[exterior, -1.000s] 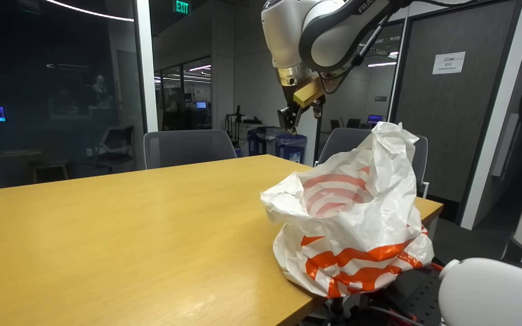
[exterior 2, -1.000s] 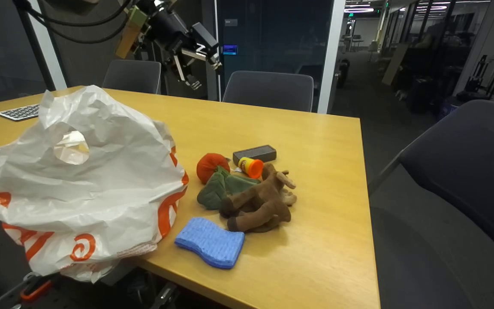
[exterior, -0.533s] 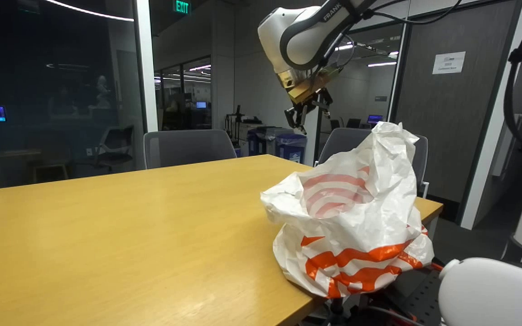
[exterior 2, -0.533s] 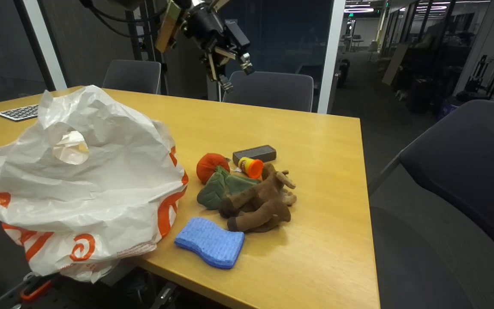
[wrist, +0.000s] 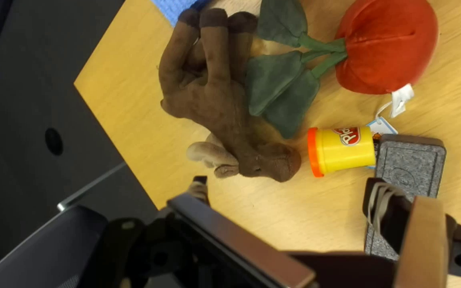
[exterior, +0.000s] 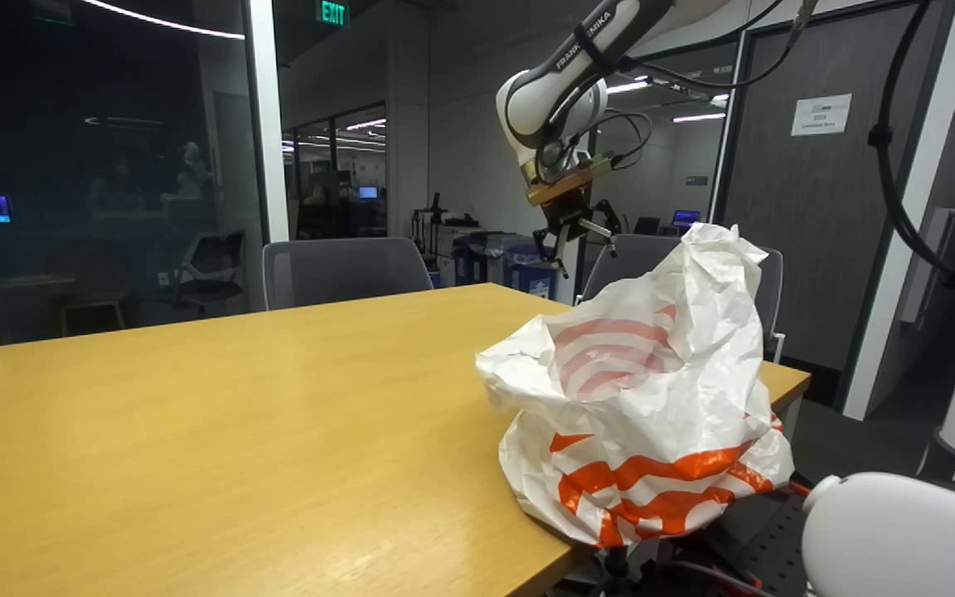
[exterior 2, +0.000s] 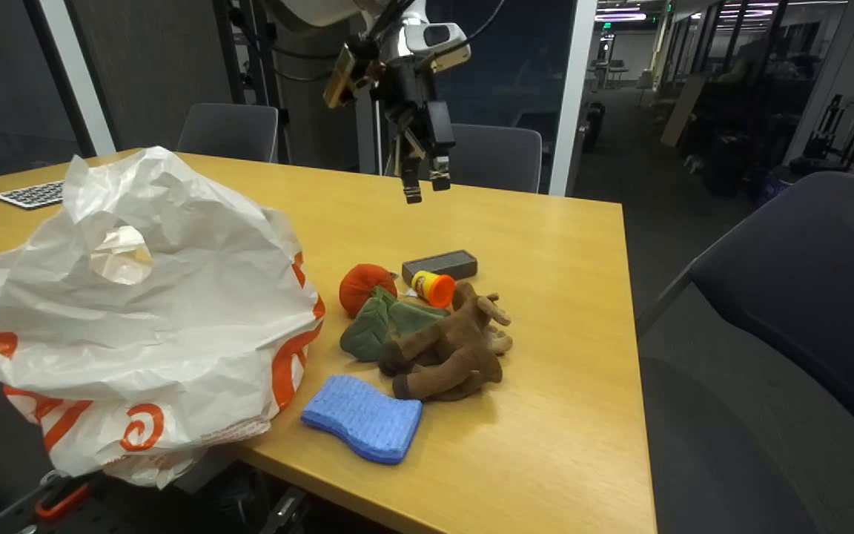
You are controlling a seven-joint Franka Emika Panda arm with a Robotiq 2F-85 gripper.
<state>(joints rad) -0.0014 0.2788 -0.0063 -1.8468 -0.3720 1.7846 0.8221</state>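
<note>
Gripper (wrist: 287, 183): my two fingers stand wide apart, pale bands (wrist: 380, 196) wound round them, the wooden table (wrist: 262, 204) showing in the gap; in an exterior view I see it hanging above the table, at twelve o'clock from the yellow tub (exterior 2: 433, 289)
Yellow tub: it lies on its side, smooth yellow wall, red badge with white letters beginning "Pl", orange-red lid facing nine o'clock in my wrist view (that view is my dial for the next three lines)
Plush moose (wrist: 214, 104): at ten o'clock from the tub, flopped on its side, soft matt brown, darker hoof ends pointing to twelve, tan antlers, its snout near the lid
Grey block (wrist: 410, 172): at four o'clock, rectangular and speckled, a faint oval in its face, one of my fingers hiding part; I can't make out whether the tub touches it
Red plush (wrist: 390, 44): at one o'clock, round and seamed, green stems and leaves reaching toward nine, right up beside the moose
Blue sponge (exterior 2: 364, 419): at seven o'clock from the tub in an exterior view, ribbed, narrow-waisted
White bag (exterior 2: 197, 319): at nine o'clock from the tub in an exterior view, crumpled plastic with red-orange print
</note>
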